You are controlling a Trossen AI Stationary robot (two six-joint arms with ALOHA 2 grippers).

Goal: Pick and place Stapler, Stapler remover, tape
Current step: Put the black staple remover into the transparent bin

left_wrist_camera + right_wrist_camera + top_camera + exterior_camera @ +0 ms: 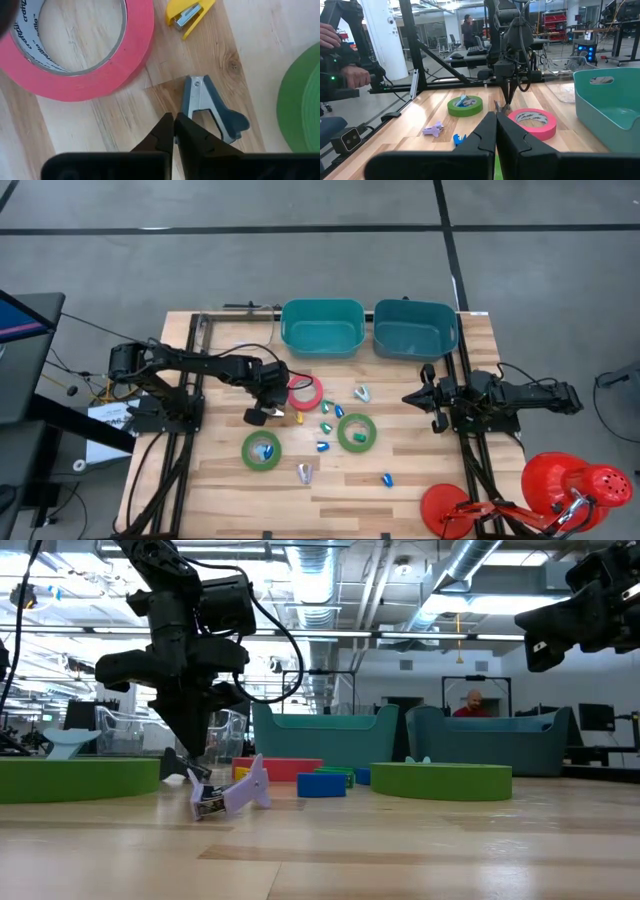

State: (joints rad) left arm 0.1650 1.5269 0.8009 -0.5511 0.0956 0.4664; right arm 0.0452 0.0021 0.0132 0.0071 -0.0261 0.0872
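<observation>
My left gripper (pixel 173 119) points steeply down over the table's middle left, its fingers shut together with nothing between them. A grey-blue staple remover (pixel 210 107) lies flat on the wood right beside them. The pink-red tape (pixel 316 385) lies flat just beyond, with a small yellow piece (pixel 190 15) next to it. Two green tapes (pixel 247 452) (pixel 356 432) lie flat nearer the front. Several small coloured pieces are scattered between them; which of them is a stapler I cannot tell. My right gripper (pixel 495 125) waits shut and level at the table's right edge (pixel 415 398). My left gripper comes from above, and its shut fingertips (pixel 181 122) stand against the staple remover's metal end (pixel 192 102). Whether the finger's outer side touches it I cannot tell. The remover lies flat on the table, not between the fingers.
Two teal bins (pixel 322 327) (pixel 415 328) stand side by side at the far edge. A lilac staple remover (pixel 232 795) lies near the front. A red lamp (pixel 570 485) stands at the front right corner. People show in the room beyond.
</observation>
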